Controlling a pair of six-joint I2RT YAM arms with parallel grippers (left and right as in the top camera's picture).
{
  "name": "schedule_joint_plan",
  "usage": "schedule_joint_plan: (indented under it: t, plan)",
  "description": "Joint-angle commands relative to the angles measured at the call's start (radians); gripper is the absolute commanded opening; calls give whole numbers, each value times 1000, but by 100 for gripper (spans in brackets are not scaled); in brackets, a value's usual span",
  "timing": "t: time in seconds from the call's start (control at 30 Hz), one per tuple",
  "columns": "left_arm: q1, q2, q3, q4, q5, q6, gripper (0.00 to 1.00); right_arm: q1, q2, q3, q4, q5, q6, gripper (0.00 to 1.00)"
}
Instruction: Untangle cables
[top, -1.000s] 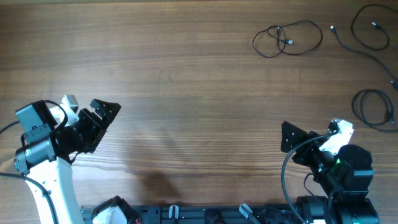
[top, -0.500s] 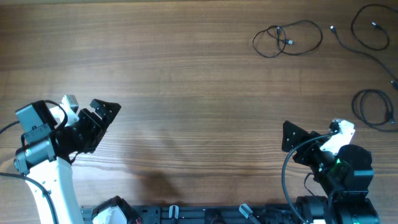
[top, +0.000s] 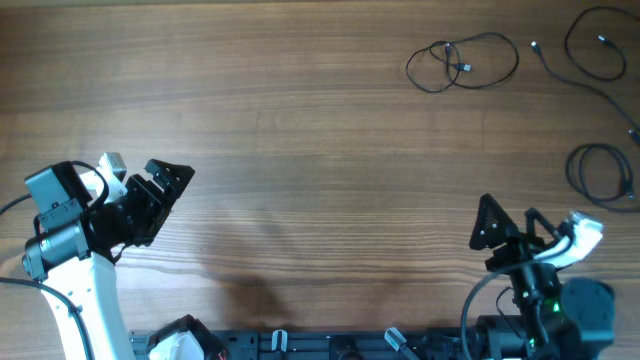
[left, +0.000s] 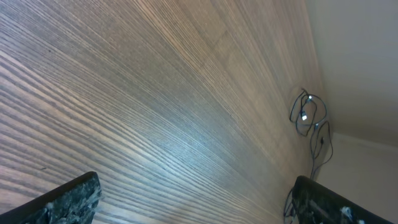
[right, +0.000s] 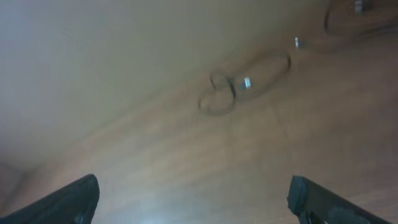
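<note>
While the left end effector (top: 174, 204) and right end effector (top: 508, 222) gape empty, the cables (top: 465, 68) lie well beyond.

The left arm (top: 75, 290) has a white lower link, grey boxy motor housings (top: 55, 200) and a black, angular left tool (top: 168, 172). The right arm (top: 580, 310) is black, with a green light (top: 548, 303), a white wrist piece (top: 582, 236), a looping black cable (top: 468, 300) and a black right tool (top: 508, 212).
</note>
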Motion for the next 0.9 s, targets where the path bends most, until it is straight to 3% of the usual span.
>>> schedule_joint_plan:
  t: [0.0,0.47,0.67,0.87]
  plan:
    - [3,4,5,2,-2,-5,100,-23,-77,-57,85,48,-40,100]
    - [3,4,5,2,-2,-5,100,-26,-105,-378,572,59,-75,100]
    - [3,4,5,3,-2,-5,100,-26,-105,-467,623,142,42,100]
    - [3,4,5,3,-2,-5,100,-26,-105,-509,645,143,17,100]
